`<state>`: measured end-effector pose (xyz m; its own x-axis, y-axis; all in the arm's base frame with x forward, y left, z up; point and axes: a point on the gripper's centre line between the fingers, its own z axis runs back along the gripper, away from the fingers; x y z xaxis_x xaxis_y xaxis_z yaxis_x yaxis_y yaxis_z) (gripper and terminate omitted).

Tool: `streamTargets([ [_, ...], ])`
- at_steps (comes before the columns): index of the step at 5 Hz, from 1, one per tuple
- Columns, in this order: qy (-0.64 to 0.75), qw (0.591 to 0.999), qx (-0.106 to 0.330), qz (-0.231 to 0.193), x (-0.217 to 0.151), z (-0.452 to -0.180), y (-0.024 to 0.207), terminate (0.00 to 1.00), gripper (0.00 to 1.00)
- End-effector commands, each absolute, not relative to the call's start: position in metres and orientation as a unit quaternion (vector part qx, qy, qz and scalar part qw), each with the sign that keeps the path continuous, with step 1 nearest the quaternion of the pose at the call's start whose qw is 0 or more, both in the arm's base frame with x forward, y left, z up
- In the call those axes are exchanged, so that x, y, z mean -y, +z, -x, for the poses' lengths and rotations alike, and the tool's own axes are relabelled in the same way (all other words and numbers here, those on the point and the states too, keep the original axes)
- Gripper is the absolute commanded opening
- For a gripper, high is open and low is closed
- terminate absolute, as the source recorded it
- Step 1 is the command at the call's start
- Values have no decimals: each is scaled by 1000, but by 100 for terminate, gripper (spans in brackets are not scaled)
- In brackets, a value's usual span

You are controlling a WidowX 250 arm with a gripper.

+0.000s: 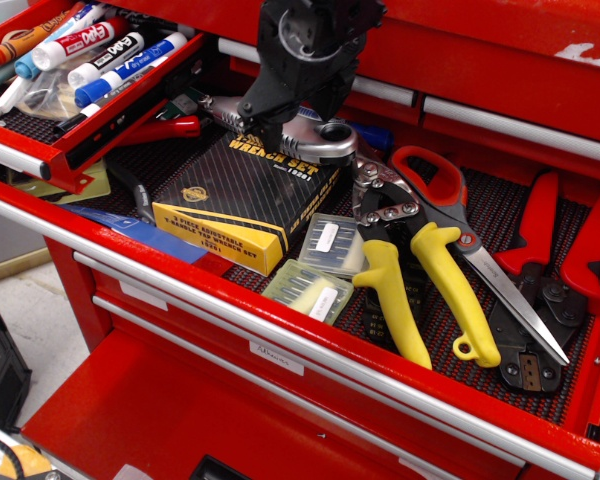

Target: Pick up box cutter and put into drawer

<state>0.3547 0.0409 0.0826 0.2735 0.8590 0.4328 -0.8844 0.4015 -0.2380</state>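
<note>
The silver-grey box cutter lies inside the open red drawer. It rests across the top edge of a black and yellow wrench set box, with its round-hole end pointing right. My black gripper hangs right over the cutter's ribbed middle. Its jaws stand apart, one on each side of the body, and they are not clamped on it. The gripper hides part of the cutter's middle.
Yellow-handled snips, red-handled scissors and red pliers lie to the right in the same drawer. Small clear plastic cases sit to the left of the snips. A raised tray of markers is at the upper left.
</note>
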Motion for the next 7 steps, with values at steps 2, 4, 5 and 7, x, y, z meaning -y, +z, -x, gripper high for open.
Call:
streamTargets([
  [2, 552, 798, 243, 1, -52, -355, 64, 0, 100],
  [4, 562, 802, 200, -31, -34, -335, 84, 0, 0],
  [5, 583, 786, 184, -84, -10, -319, 114, 0, 0],
  [7, 559, 771, 245, -183, -29, -297, 168, 0, 0],
])
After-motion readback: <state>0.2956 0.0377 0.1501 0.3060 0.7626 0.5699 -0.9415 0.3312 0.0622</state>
